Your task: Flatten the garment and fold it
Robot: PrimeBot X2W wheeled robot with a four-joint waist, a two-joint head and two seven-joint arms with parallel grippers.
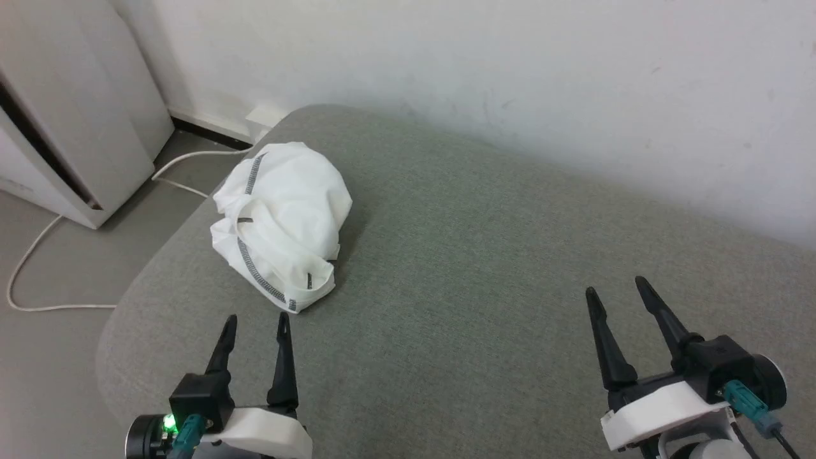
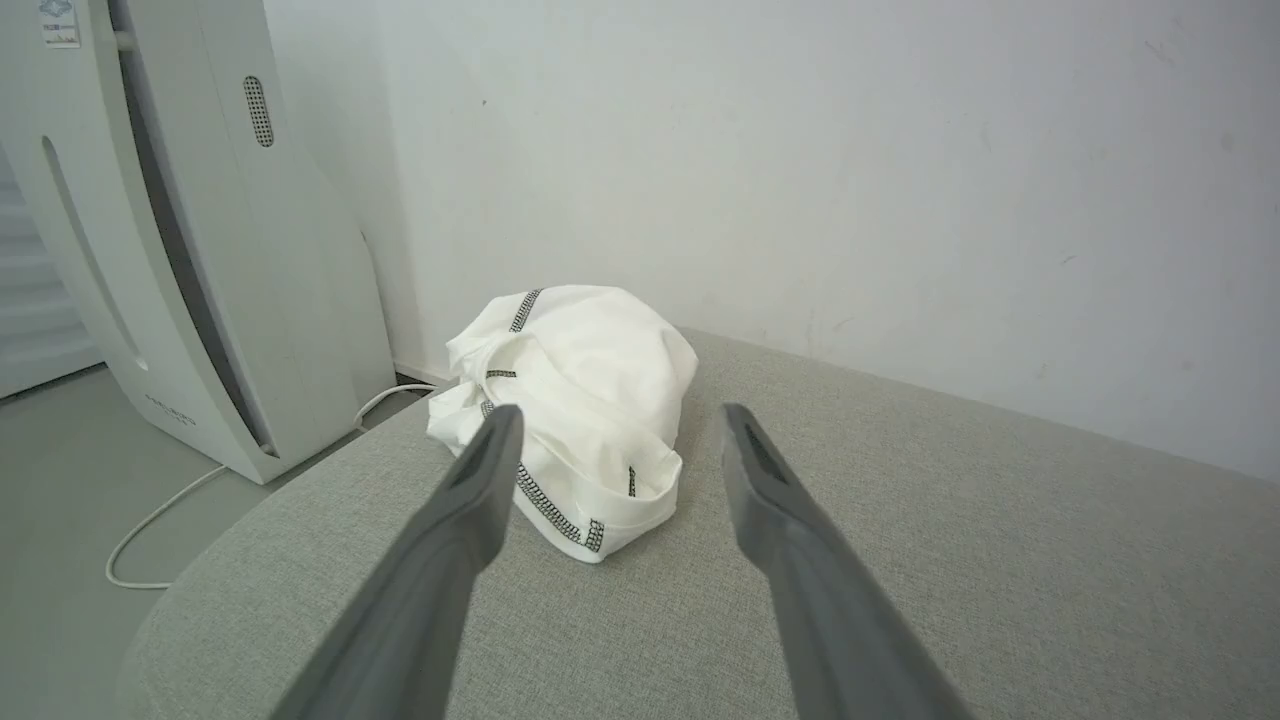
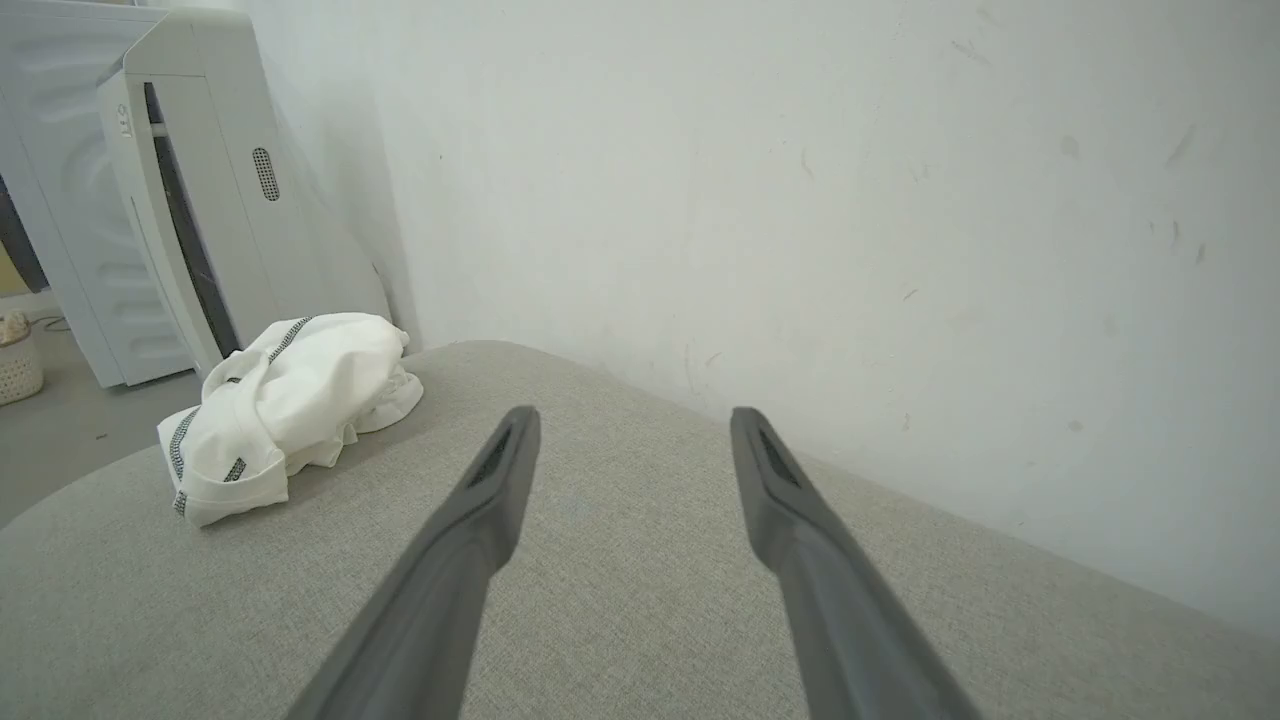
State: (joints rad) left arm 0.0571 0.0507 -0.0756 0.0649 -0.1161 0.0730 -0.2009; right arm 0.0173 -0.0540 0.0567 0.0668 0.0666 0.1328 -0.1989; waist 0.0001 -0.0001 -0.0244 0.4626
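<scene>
The garment [image 1: 280, 220] is being shown bunched in a heap on the grey pad [image 1: 497, 255], toward 9 o'clock in the head view; the left gripper [image 1: 256, 316] is being held just short of it at 8 o'clock, fingers parted and empty; the right gripper [image 1: 615, 285] is being held well apart at 4 o'clock, likewise spread, grasping nothing; a white appliance [image 1: 70, 108] is being seen at 10 o'clock.

Left gripper [image 1: 256, 315] at lower left of head view, dark fingers parted, pointing forward, nothing between them. Right gripper [image 1: 615, 285] at lower right, fingers parted about as wide, leaning slightly leftward, nothing held. Grippers well apart. In wrist views each pair rises spread, tips apart
</scene>
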